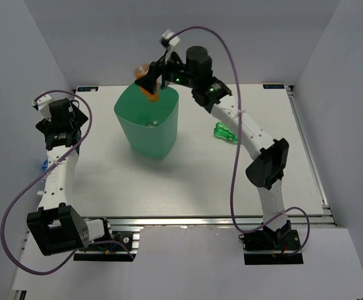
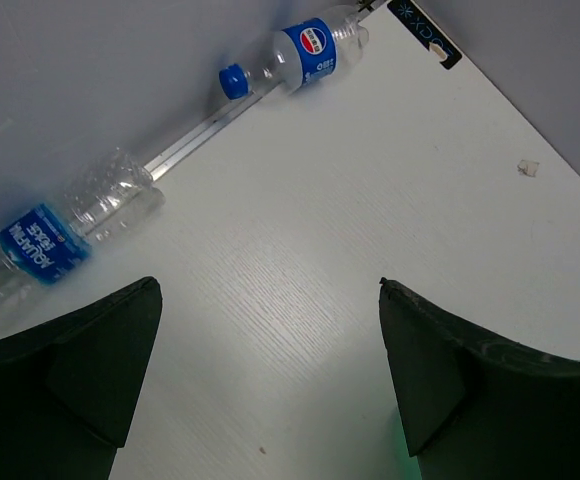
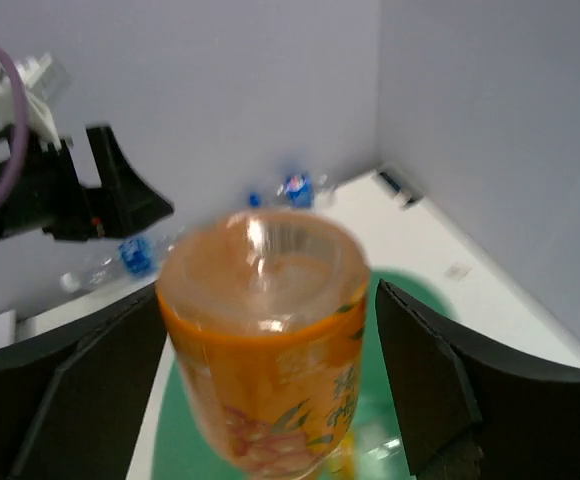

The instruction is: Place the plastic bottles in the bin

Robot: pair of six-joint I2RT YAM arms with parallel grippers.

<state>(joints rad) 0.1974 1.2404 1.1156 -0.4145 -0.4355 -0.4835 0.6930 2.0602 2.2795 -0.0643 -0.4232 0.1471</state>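
Observation:
The mint-green bin (image 1: 145, 139) stands at the table's middle-left. My right gripper (image 1: 149, 80) hovers over its far rim, jaws wide apart around an orange-labelled plastic bottle (image 1: 148, 87). In the right wrist view the bottle (image 3: 270, 340) is blurred, base towards the camera, with a gap to the right finger (image 3: 425, 370), and the bin (image 3: 395, 300) lies below. My left gripper (image 2: 270, 380) is open and empty over bare table at the left. Ahead of it lie a Pepsi bottle (image 2: 305, 50) and a clear blue-labelled bottle (image 2: 55, 235). A green bottle (image 1: 224, 133) lies right of the bin.
The two blue-labelled bottles lie along the metal rail (image 2: 195, 140) at the table's left edge, against the grey wall. A blue label (image 1: 46, 164) peeks out beside the left arm. A small white scrap (image 2: 528, 168) lies on the table.

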